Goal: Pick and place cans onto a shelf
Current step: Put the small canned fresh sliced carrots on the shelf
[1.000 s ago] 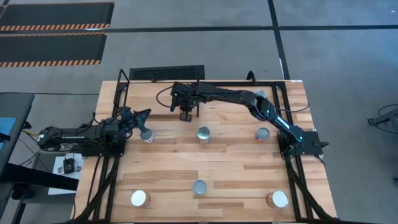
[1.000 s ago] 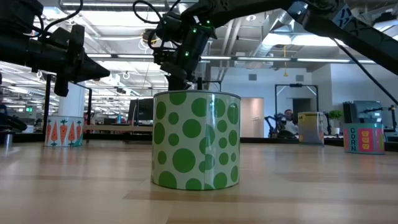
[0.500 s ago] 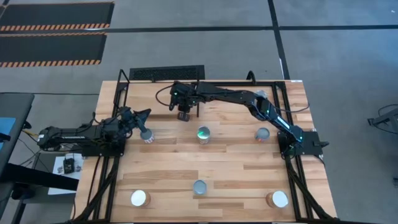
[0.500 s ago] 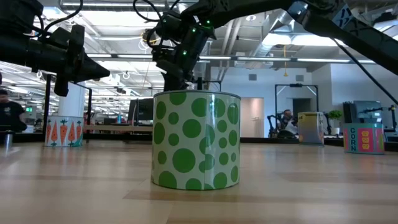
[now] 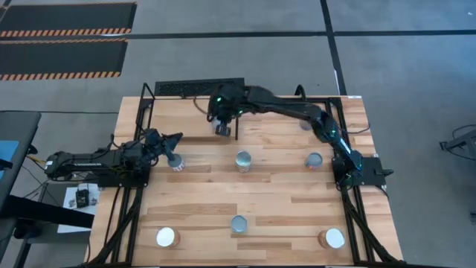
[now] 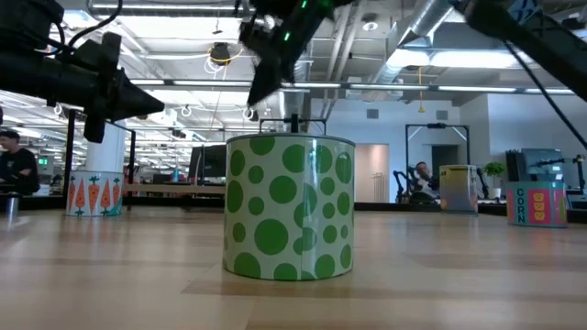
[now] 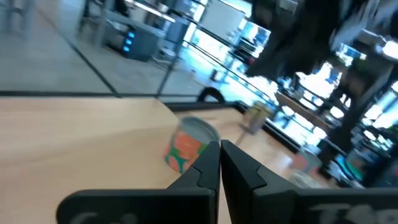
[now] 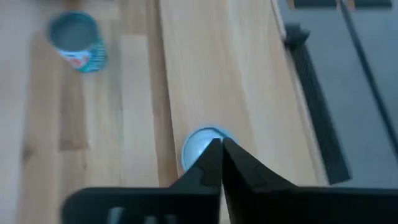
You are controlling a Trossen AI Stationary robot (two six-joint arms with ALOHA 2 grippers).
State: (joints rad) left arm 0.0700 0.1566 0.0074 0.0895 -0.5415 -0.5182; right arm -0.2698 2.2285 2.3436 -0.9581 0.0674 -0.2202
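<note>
My right gripper (image 5: 223,121) is shut and hangs high over the table's far middle; it also shows in the low view (image 6: 251,97). Below its fingertips (image 8: 221,144) a silver-topped can (image 8: 202,149) stands on its base on a paler board (image 8: 217,74), the shelf, by the far edge (image 5: 223,129). A second can (image 5: 304,124) shows partly behind my right arm. My left gripper (image 5: 172,151) is shut and hovers just above a carrot-labelled can (image 7: 189,146) at the table's left (image 5: 177,163). A green-dotted can (image 5: 243,160) stands at the middle of the near edge.
A corn-labelled can (image 5: 314,160) stands on the right. Two more cans stand along the near edge (image 5: 166,237), (image 5: 239,223), (image 5: 335,238). A black panel (image 5: 199,88) lies beyond the far edge. Black rod frames run down both sides of the table (image 5: 126,216). People show in the room behind (image 6: 14,165).
My right gripper has gone up and a little toward the table's far edge, still shut. The silver-topped can now shows bare below it. My left arm has kept still.
</note>
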